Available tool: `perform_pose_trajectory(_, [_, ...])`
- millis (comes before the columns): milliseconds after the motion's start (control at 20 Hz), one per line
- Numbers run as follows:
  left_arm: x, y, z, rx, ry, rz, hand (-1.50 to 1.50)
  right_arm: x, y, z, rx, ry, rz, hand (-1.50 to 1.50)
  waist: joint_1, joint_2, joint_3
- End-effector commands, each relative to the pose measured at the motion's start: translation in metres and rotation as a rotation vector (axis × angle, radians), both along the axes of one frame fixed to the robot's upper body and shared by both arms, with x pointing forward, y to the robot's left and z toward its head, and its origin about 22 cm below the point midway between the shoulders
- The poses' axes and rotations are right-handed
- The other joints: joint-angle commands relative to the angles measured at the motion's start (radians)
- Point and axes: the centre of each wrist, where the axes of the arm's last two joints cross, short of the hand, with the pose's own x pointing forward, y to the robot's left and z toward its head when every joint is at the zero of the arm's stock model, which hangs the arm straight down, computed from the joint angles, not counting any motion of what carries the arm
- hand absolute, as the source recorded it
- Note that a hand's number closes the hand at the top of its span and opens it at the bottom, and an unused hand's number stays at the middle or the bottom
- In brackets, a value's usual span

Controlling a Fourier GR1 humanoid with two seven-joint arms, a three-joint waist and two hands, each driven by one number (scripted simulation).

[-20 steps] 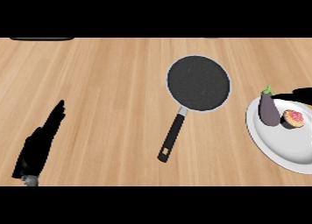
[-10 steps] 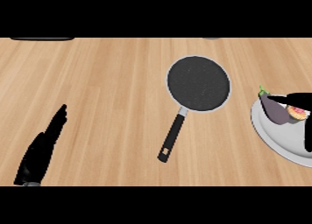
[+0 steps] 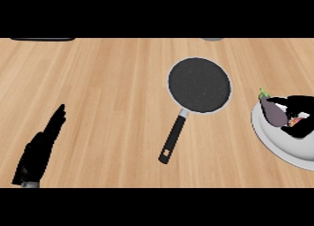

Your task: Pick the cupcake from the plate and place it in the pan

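Note:
The black frying pan (image 3: 200,84) lies in the middle of the counter, its handle (image 3: 173,140) pointing toward the lower left. On the white plate (image 3: 282,148) at the right edge, a cupcake (image 3: 295,119) shows only as a small pink and white patch. My right hand (image 3: 307,111) reaches in from the right and curls around the cupcake, hiding most of it. A purple eggplant (image 3: 273,113) lies on the plate, touching the hand's left side. My left hand (image 3: 41,150) rests open at the lower left, fingers straight and pointing up.
A dark object (image 3: 42,39) and a grey one (image 3: 213,39) peek in at the counter's far edge. Bare wood lies between the pan and the plate.
My right hand has moved left over the plate and its fingers have curled around the cupcake. The left hand has barely shifted. The pan stays put, but the plate has shifted slightly.

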Motion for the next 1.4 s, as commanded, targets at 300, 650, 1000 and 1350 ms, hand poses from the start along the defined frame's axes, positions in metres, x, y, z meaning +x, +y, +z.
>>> perform_pose_trajectory(300, [0.002,0.009,-0.006,0.014,0.017,0.046,0.0,-0.027,-0.017,-0.032,-0.103,-0.095,-0.455,1.5,-0.063,-0.002,0.011])
perform_pose_trajectory(650, [-0.001,0.009,0.002,0.002,0.012,0.049,0.0,-0.025,-0.002,-0.002,-0.227,-0.54,-0.633,1.5,-0.062,-0.01,0.011])
perform_pose_trajectory(1000, [-0.004,0.001,-0.01,0.007,-0.003,0.049,0.0,-0.016,0.039,0.066,-0.15,-1.112,-0.443,1.5,-0.055,-0.005,0.012])
perform_pose_trajectory(1350, [-0.013,-0.006,0.001,0.002,0.007,-0.005,0.0,-0.026,0.105,0.091,-0.019,-1.191,-0.434,1.5,-0.013,0.006,0.014])
